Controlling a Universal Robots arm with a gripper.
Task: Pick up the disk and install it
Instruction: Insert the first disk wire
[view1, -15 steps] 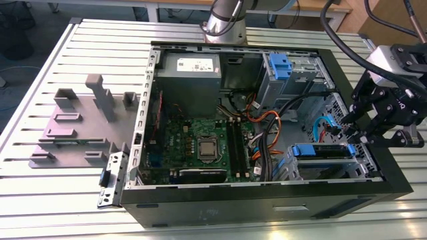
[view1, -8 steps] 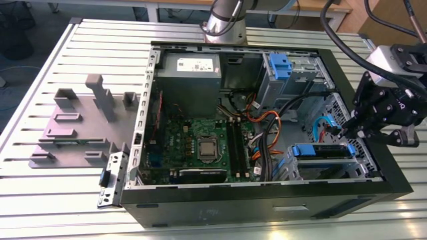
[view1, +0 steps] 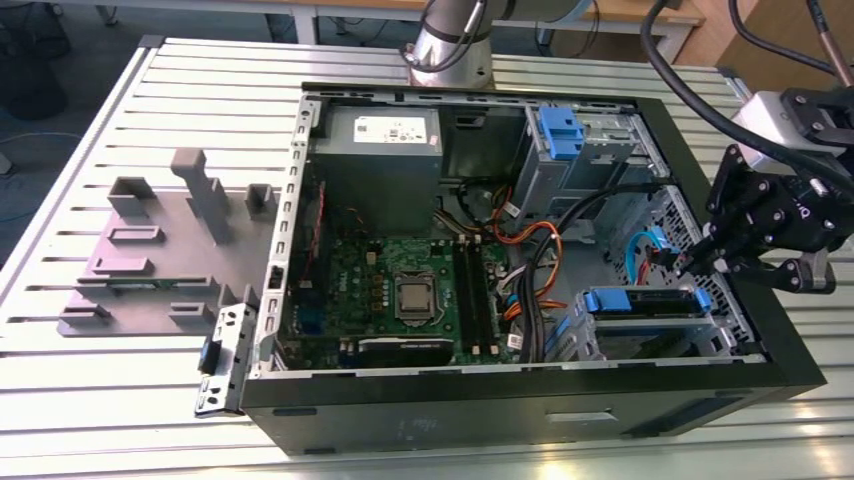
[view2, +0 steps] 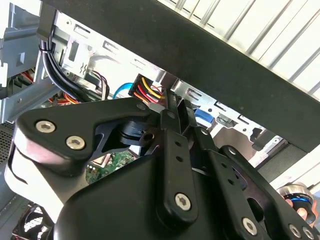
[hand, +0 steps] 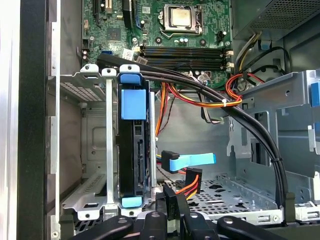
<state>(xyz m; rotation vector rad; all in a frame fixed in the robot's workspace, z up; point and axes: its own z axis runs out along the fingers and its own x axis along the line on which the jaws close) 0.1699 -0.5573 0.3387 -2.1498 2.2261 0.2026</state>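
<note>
- The disk (hand: 134, 150) stands on edge in the metal drive cage (hand: 95, 150) of the open computer case (view1: 534, 410), with its blue plastic rails capping both ends; in the exterior view it sits as a blue-edged slab (view1: 645, 303) in the cage near the case's front corner.
- By the look of it the install is largely done: the disk is slotted into its bay and not carried by anything (whether it is fully latched cannot be told).
- The loose connectors, a blue flat plug (hand: 186, 161) and a black plug with red, yellow and orange wires (hand: 190, 181), are just beside the disk and do not appear plugged into it, so the cabling seems to be what is left.
- The gripper (hand: 172, 200) sits just short of the disk's near end, with the loose plugs right at its tips; in the exterior view it hangs over the case's side wall (view1: 727, 262), close to the cage.
- Its fingers (hand: 166, 200) look nearly closed with something between them: most likely one of the loose plugs, not the disk, as far as can be seen.
- Farther off from the gripper lie the motherboard (view1: 400, 290) with a processor in its socket, the grey power-supply box (view1: 376, 150), and beyond the case a grey plastic stand (view1: 160, 250) on the slatted table (view1: 80, 130).
</note>
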